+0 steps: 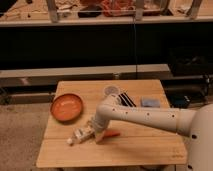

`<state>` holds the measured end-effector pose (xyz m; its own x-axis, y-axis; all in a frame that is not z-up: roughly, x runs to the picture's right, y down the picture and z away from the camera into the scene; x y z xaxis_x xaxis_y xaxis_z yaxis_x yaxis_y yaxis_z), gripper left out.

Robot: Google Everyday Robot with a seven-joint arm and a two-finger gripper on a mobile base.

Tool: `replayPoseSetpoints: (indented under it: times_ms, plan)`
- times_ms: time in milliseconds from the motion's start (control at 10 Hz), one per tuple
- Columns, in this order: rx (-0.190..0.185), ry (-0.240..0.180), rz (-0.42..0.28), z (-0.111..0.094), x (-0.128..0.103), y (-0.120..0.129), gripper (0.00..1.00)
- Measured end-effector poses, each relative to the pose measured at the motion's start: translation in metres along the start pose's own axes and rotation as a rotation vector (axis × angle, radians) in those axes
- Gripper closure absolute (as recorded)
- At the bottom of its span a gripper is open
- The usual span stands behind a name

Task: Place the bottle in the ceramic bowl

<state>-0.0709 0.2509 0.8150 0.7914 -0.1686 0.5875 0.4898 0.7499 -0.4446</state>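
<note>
Dim room with dark shelves at the back, and in front a pale wooden surface [150,150]. On the left part of it, the ceramic bowl [66,107], round and orange-red. Nearer the front edge, the bottle [78,136], small and whitish, down on its side with the white cap toward the front left corner. Sits near the bowl, not in it. Right at the bottle's far end, the hand [93,131], at the tip of a long white arm [145,117] from the right. Touches or nearly touches the bottle; cannot tell if wide, narrow or holding it. Just beside the hand, an orange carrot [113,134]. Further back, a see-through plastic cup [111,91], some black things [128,99] and a small blue thing [150,102].

Probably a light bottle, stiff enough, but smooth and round, so likely to roll or slip away. Best to take hold across the middle of the body, not by the cap. Then up, over to the left, and gently down into the bowl. Breakable-looking bowl, so no hard drop.
</note>
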Motion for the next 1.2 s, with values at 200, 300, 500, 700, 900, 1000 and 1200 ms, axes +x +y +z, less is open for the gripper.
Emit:
replayPoseSetpoints:
  times_ms: [200, 300, 500, 700, 900, 1000, 1200]
  plan:
    - [-0.006, 0.001, -0.006, 0.0012, -0.0011, -0.0008, 0.93]
    - [-0.006, 0.001, -0.007, 0.0012, -0.0008, -0.0009, 0.99]
    - [-0.006, 0.002, -0.007, 0.001, -0.0002, -0.0005, 1.0]
    - [-0.006, 0.002, -0.006, 0.0009, 0.0002, -0.0003, 1.0]
    - [-0.006, 0.003, -0.006, 0.0008, 0.0004, -0.0002, 1.0]
    - [-0.006, 0.003, -0.006, 0.0007, 0.0006, -0.0002, 1.0]
    - [-0.002, 0.008, -0.008, 0.0003, 0.0026, -0.0012, 1.0]
